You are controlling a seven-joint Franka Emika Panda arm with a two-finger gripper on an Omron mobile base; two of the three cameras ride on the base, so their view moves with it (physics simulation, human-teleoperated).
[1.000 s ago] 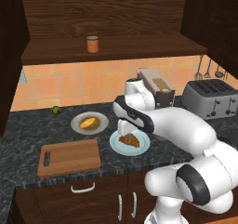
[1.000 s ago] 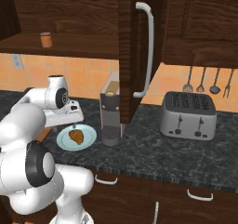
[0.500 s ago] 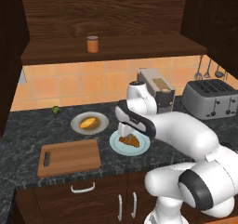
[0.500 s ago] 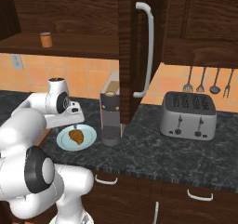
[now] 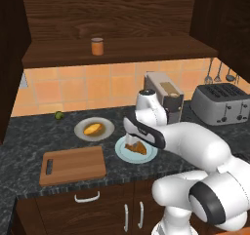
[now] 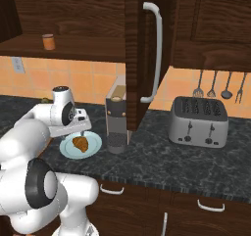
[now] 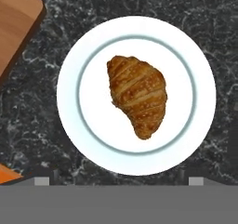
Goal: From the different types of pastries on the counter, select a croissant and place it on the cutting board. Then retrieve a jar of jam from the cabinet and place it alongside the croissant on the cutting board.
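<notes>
The jaws stand wide apart, empty, directly above the croissant (image 7: 138, 94) on its white plate (image 7: 83, 139). This is the first step, the pick. Next I judge a straight descent, closing across the pastry, then carrying it to the cutting board (image 5: 73, 165) just beside on the surface.

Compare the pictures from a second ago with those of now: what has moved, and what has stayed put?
The gripper has come lower and closer over the croissant on its white plate, jaws open, nothing held. The croissant, the bun on the other plate, the cutting board and the jar of jam on the cabinet shelf have not moved.
</notes>
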